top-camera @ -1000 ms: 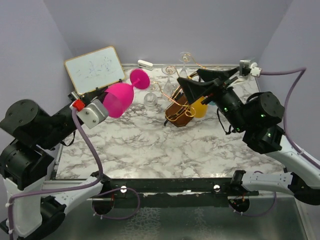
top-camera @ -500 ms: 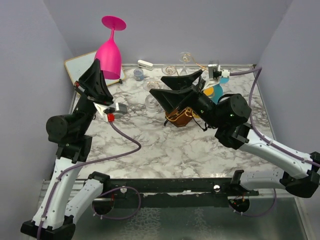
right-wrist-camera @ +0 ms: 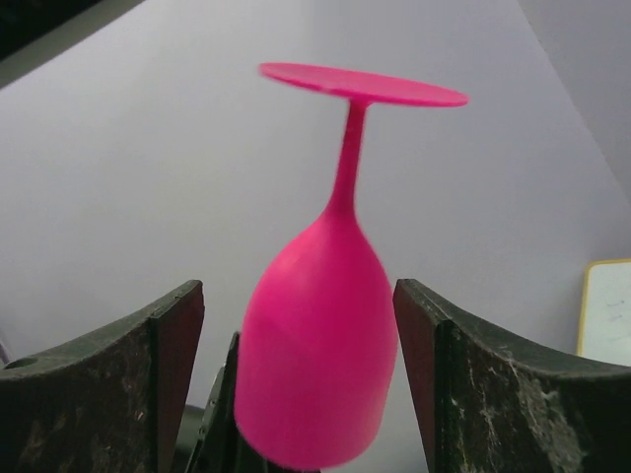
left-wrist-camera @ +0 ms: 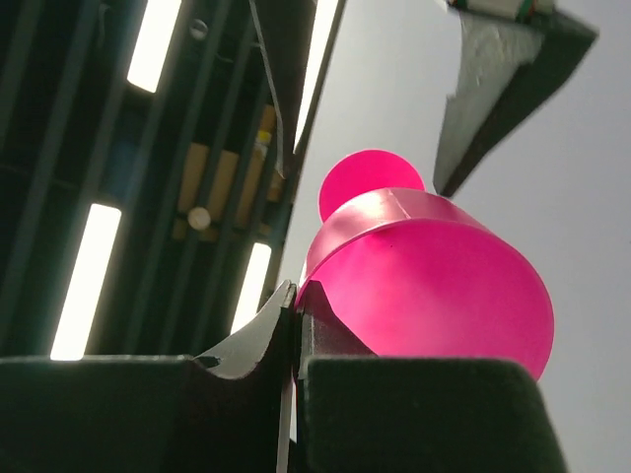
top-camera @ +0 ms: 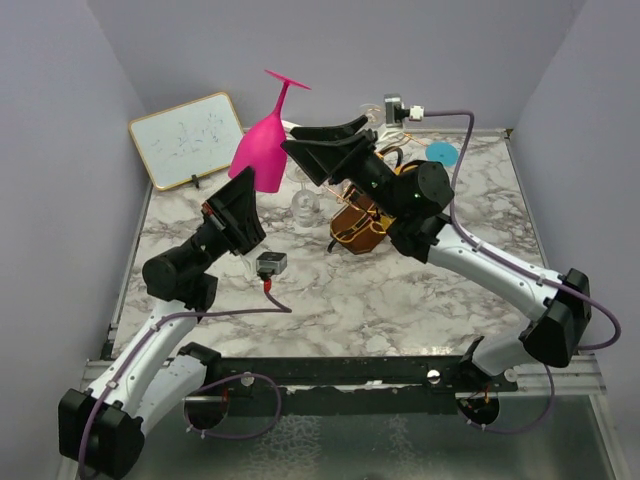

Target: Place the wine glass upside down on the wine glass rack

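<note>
While clamping on the mouth end of the bowl, holding the wine glass (top-camera: 257, 152) high over the far-left part of the worktop (top-camera: 330, 290) in the left gripper (top-camera: 248, 190) — mouth down, foot up, leaning a little toward the far-right corner. Already showing the upside-down pose needed for hanging, probably to spare any flipping later. Hanging well clear of the marble and not yet on the wine glass rack (top-camera: 358, 228), itself standing near the middle of the far edge, gold wire curling over a brown base.

Facing the glass with the right gripper (top-camera: 293, 140), jaws spread wide. Seen from the right wrist, framing the pink bowl between both fingers (right-wrist-camera: 99, 384) with a gap on either side — not touching. Looking like a handover being set up, judging by the rack lying on the right arm's side of the worktop. Leaving stem and foot free above both grippers, likely for sliding into a wire loop.

Needing care next: closing squarely on the bowl before any release by the left, and guarding against slip on that smooth rounded wall. Also minding the clear glasses (top-camera: 303, 205) just beside the rack toward the left edge. Ignoring the whiteboard (top-camera: 188, 138) propped in the far-left corner.
</note>
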